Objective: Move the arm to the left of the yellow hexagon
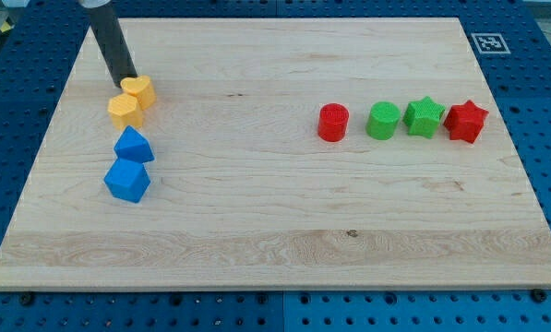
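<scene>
Tip (127,81) touching yellow heart (140,89) from view's top-left, yellow hexagon (125,110) just below near table (275,231) left edge; no fingers on rod, state unknowable.

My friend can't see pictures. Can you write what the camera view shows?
My tip touches the top-left of two yellow blocks at the wooden board's left, above two blue blocks. At right sit a red cylinder, green cylinder, green star and red star.
</scene>
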Tool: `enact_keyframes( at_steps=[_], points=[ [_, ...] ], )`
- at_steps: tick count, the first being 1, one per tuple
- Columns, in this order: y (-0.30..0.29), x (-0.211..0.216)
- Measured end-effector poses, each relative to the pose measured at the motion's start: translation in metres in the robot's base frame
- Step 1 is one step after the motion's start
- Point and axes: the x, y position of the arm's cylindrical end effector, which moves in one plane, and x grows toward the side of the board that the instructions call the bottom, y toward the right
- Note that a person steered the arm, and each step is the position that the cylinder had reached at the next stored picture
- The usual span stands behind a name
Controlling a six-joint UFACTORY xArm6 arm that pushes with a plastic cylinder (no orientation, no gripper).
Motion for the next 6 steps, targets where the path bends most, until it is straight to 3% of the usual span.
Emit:
enact_keyframes(
  at_steps=[3, 6],
  points=[
    [-0.04, 0.01],
    [-0.037, 0.039]
  ],
)
